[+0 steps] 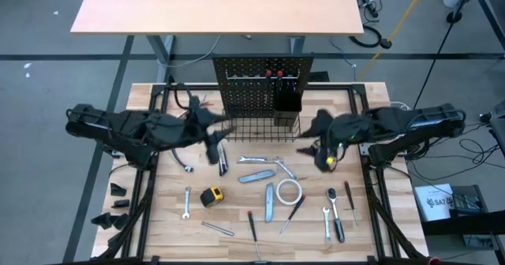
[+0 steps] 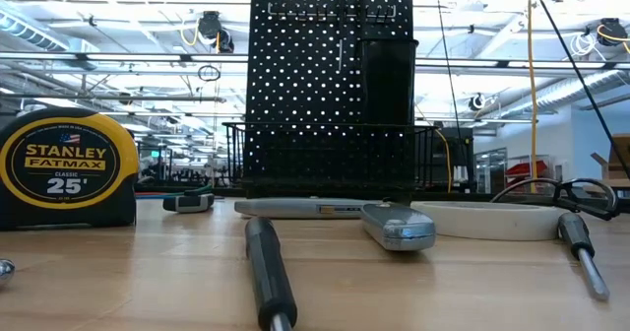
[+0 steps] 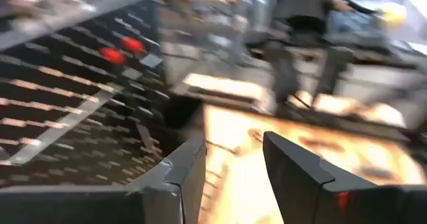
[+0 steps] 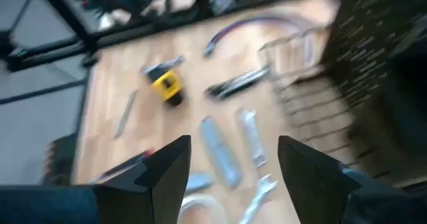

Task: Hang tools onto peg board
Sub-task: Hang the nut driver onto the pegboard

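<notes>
Both grippers, left gripper and right gripper, gape empty before the upright peg board.

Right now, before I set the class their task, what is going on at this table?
A two-armed robot is partway through hanging tools on an upright peg board. Both grippers are open and empty: the left gripper hangs beside the wire basket at the board's foot, and the right gripper hangs on the other side. Most tools lie loose on the table, among them a tape measure, a tape roll and several wrenches.
</notes>
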